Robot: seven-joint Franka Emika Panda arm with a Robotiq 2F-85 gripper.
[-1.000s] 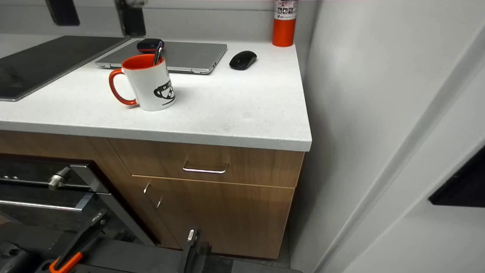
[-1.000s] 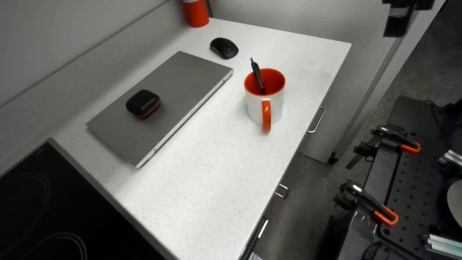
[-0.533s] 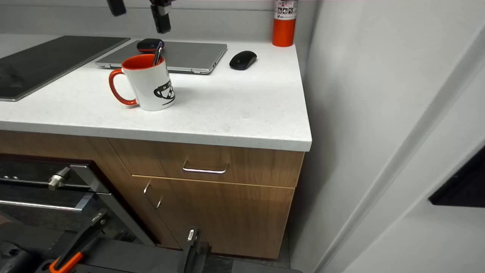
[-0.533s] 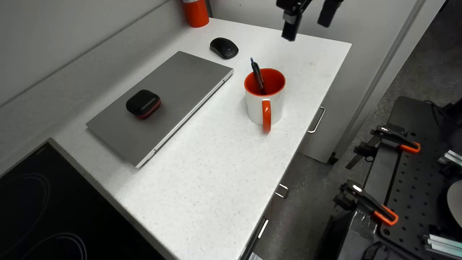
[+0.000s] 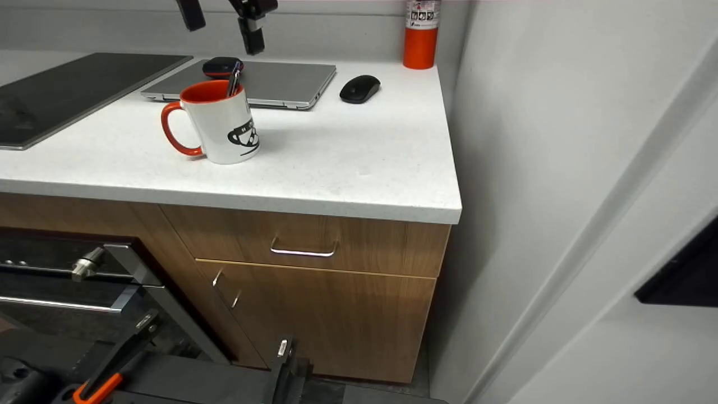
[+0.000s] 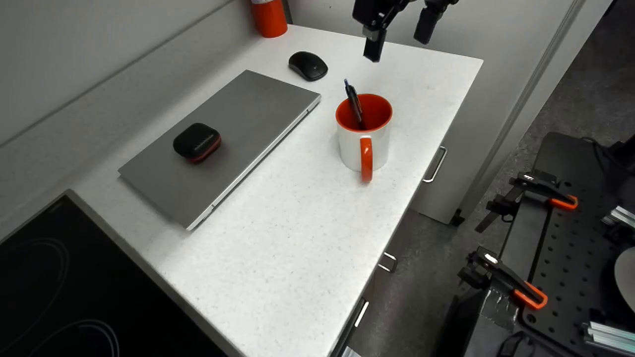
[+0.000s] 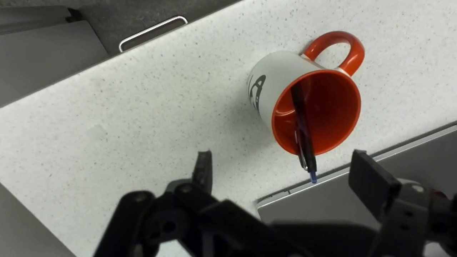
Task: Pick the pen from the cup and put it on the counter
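Observation:
The dark pen (image 7: 306, 146) leans in the cup (image 7: 275, 82), its blue-tipped end sticking out past the red rim. In both exterior views the pen (image 5: 234, 81) (image 6: 353, 101) stands tilted inside the upright white cup (image 5: 221, 129) (image 6: 349, 148). The cup stands on the white counter (image 5: 348, 151) (image 6: 273, 248). My gripper (image 7: 282, 153) is open and empty; in the wrist view the pen's top end shows between the two spread fingers, touching neither. In both exterior views the gripper (image 5: 224, 36) (image 6: 398, 48) hangs above the counter, higher than the cup. The pen's lower end is inside the cup.
A grey laptop-like slab (image 6: 238, 129) lies beside the cup, with a small black and red case (image 6: 197, 141) on it. A black mouse (image 6: 308, 66), a red cylinder (image 5: 420, 45), a black cooktop (image 6: 54, 287) and the counter's front edge (image 5: 280, 203) are around.
My open gripper has moved rightward in an exterior view and leftward in another, from beyond the counter's edge to above it near the cup. The pen and cup have not moved.

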